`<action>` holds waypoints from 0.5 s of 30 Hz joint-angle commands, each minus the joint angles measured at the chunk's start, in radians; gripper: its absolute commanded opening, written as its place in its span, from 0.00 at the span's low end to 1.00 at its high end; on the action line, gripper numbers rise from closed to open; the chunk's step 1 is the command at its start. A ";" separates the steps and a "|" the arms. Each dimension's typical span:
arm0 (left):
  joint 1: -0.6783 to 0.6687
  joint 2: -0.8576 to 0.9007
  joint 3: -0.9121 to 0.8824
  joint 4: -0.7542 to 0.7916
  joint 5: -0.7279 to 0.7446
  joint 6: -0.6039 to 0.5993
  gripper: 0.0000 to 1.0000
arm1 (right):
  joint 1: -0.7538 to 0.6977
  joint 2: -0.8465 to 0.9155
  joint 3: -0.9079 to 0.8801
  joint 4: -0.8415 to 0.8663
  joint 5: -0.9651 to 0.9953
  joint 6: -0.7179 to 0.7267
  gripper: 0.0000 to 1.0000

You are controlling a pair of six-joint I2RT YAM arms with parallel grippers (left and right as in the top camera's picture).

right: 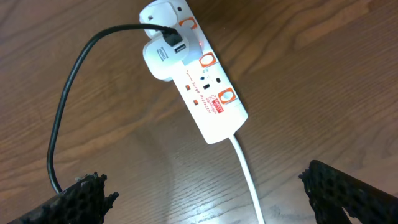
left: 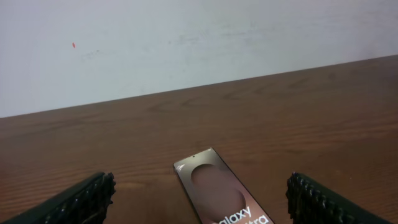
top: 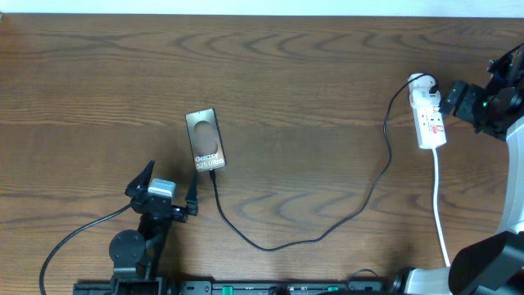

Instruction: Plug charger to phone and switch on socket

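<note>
1. The table carries everything.
2. The charger curves from the socket's far end to the phone's near edge.
3. The socket lies just before my right gripper, whose fingers are spread apart.
4. The phone lies ahead of my left gripper, whose fingers are also spread wide.

table: dark brown wood grain | wall: plain white

Brown wood-grain bench stretches ahead of the left hand; beyond its far edge stands a plain white wall.
</note>
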 commanded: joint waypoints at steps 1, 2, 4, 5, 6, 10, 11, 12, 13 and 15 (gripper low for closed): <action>0.003 -0.009 -0.009 -0.050 0.004 0.002 0.90 | 0.000 -0.005 0.001 0.000 0.002 0.011 0.99; 0.003 -0.009 -0.009 -0.050 0.003 0.002 0.90 | 0.000 -0.005 0.001 0.000 0.002 0.011 0.99; 0.003 -0.009 -0.009 -0.051 0.001 0.002 0.90 | 0.000 -0.005 0.001 0.000 0.002 0.011 0.99; 0.003 -0.009 -0.009 -0.051 0.000 0.002 0.90 | 0.000 -0.005 0.001 0.000 0.002 0.011 0.99; 0.003 -0.009 -0.009 -0.052 -0.003 0.002 0.90 | 0.000 -0.005 0.001 0.000 0.002 0.011 0.99; 0.003 -0.006 -0.009 -0.053 -0.026 0.002 0.90 | 0.000 -0.005 0.001 0.000 0.002 0.011 0.99; 0.003 -0.006 -0.009 -0.054 -0.033 0.002 0.90 | 0.000 -0.005 0.001 0.000 0.002 0.011 0.99; 0.003 -0.005 -0.009 -0.054 -0.036 0.002 0.90 | 0.000 -0.005 0.001 0.000 0.002 0.011 0.99; 0.003 -0.003 -0.009 -0.054 -0.035 0.002 0.90 | 0.000 -0.005 0.001 0.000 0.002 0.011 0.99; 0.003 0.010 -0.009 -0.053 -0.036 0.003 0.90 | 0.000 -0.005 0.001 0.000 0.002 0.011 0.99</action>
